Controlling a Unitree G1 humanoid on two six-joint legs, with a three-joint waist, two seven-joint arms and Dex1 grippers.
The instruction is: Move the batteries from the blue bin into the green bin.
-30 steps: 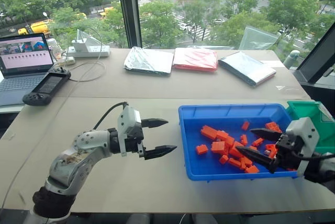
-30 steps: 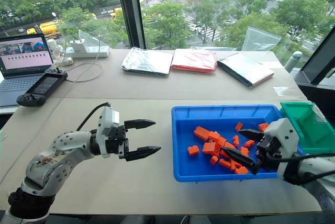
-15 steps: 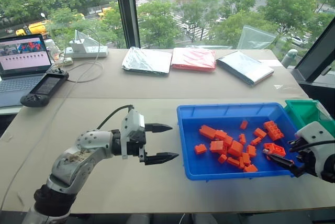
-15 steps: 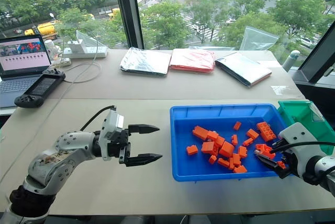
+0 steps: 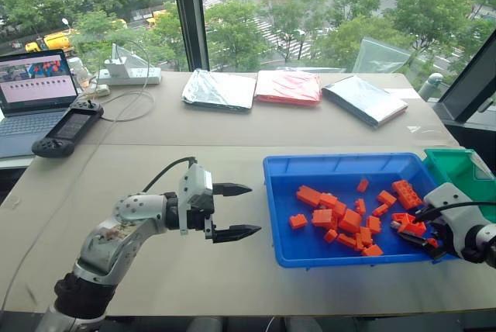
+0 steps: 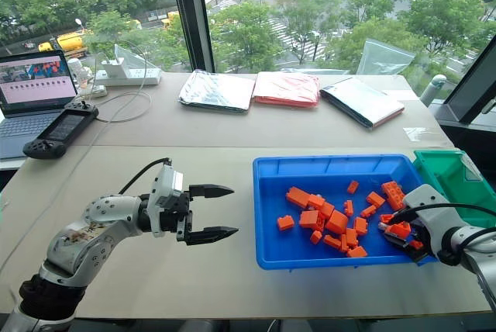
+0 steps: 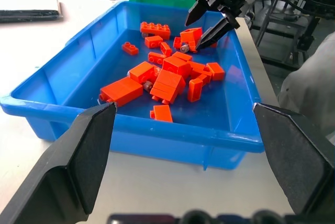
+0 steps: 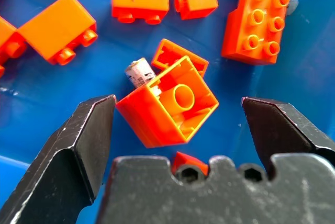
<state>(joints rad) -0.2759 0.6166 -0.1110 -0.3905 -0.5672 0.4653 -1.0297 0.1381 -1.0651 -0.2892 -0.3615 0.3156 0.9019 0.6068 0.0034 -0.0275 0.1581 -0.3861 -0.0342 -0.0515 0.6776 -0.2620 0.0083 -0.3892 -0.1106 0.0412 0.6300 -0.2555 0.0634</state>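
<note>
A: From the head view, where are the small bright-orange plastic studded bricks (image 5: 345,219)?
B: In the large shallow blue plastic tray (image 5: 341,164); the smaller green plastic bin (image 5: 459,171) touches its far right corner

A: And the wrist views?
B: Left gripper (image 5: 234,212) spread, empty, beside the tray. Right gripper (image 8: 180,124) gapes over an upturned brick (image 8: 168,102), nothing grasped

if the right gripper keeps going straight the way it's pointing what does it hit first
Most likely the upturned orange brick lying hollow side up between the open fingers of the right gripper, in the blue bin. A small grey cylinder lies against that brick. How far off the brick lies is hard to judge.
</note>
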